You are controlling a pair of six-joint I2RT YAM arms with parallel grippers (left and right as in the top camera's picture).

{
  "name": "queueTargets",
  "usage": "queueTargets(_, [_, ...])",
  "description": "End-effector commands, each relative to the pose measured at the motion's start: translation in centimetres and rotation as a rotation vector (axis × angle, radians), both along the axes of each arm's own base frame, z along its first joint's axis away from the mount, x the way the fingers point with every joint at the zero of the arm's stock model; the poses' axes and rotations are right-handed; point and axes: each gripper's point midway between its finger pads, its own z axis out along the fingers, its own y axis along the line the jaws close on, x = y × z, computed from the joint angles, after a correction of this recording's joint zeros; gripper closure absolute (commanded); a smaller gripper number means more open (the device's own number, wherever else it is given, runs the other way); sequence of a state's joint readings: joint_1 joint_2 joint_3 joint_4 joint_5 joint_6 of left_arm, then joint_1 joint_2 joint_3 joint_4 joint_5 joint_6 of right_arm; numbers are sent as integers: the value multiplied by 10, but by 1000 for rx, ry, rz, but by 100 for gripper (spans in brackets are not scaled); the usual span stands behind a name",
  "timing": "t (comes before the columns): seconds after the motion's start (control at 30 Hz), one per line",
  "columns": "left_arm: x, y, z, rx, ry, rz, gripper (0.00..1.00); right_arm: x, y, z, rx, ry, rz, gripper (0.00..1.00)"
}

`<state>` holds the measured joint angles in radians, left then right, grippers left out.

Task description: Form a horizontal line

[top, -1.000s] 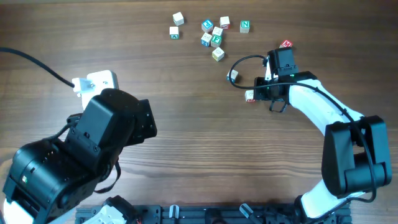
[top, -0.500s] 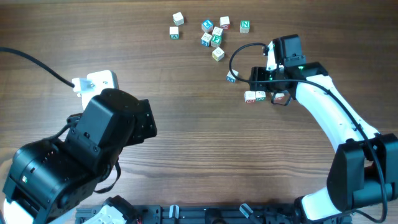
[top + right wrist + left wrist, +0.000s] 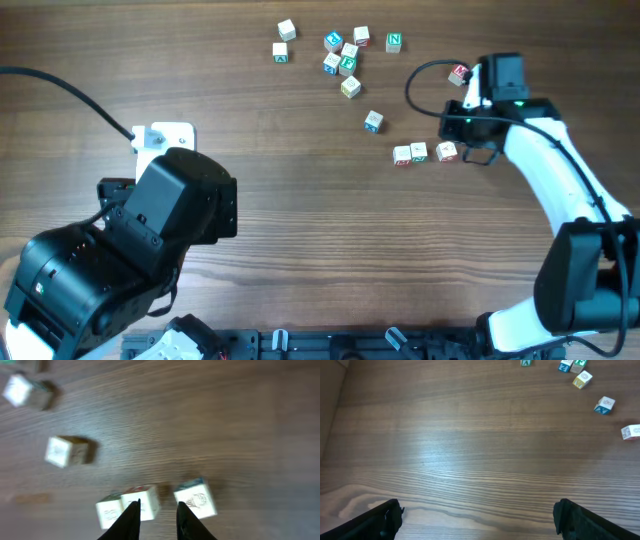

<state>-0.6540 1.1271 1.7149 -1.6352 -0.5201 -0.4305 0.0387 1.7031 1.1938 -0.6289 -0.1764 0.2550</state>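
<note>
I'm watching the right gripper (image 3: 158, 505) pulling away from the line of three alphabet cubes (image 3: 420, 153), which is sitting right of the table's middle and running left to right. Half a second ago the gripper was right on the right-hand cube (image 3: 447, 151). Now that cube is sitting free on the wooden table (image 3: 300, 200), and in the overhead view the gripper is hanging just to its right. Its fingers are only narrowly parted, with nothing gripped between them.

The wrist view is blurring, but I'm seeing the two left cubes touching and the right-hand one sitting a sliver apart, slightly turned. A second ago only the leftmost cube of the line was showing beside the arm.

The lone blue-marked cube (image 3: 373, 121) is staying put just far-left of the line. The red-marked cube (image 3: 459, 72) is showing again by the cable (image 3: 425, 68), and the loose bunch of cubes (image 3: 343, 55) at the far side isn't budging.

The left gripper (image 3: 477, 510) is spread wide with nothing between its fingers, and it's sitting a touch further left than before.
</note>
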Motion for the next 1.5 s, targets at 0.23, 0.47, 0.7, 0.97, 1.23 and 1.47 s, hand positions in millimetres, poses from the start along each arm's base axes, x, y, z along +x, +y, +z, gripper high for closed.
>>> queueTargets(0.23, [30,-31,25,-136,-143,-44,0,10,134,-38,-87,-112,386,76])
queueTargets(0.47, [32,-33,27,-143,-152,-44,0,26,132,-80,-166,-54,319,83])
queueTargets(0.7, [47,-69,-6,-165,1,-114,0,79,130,-34,-216,-238,247,80])
queueTargets(0.97, [93,-115,-72,-214,161,29,77,53,10,32,-251,-56,-65,51])
queueTargets(1.23, [120,-203,-175,-544,222,-133,96,30,-101,-1,-88,39,-112,74])
queueTargets(1.47, [141,-221,-244,-727,186,-120,96,19,-89,-24,-7,50,-57,80])
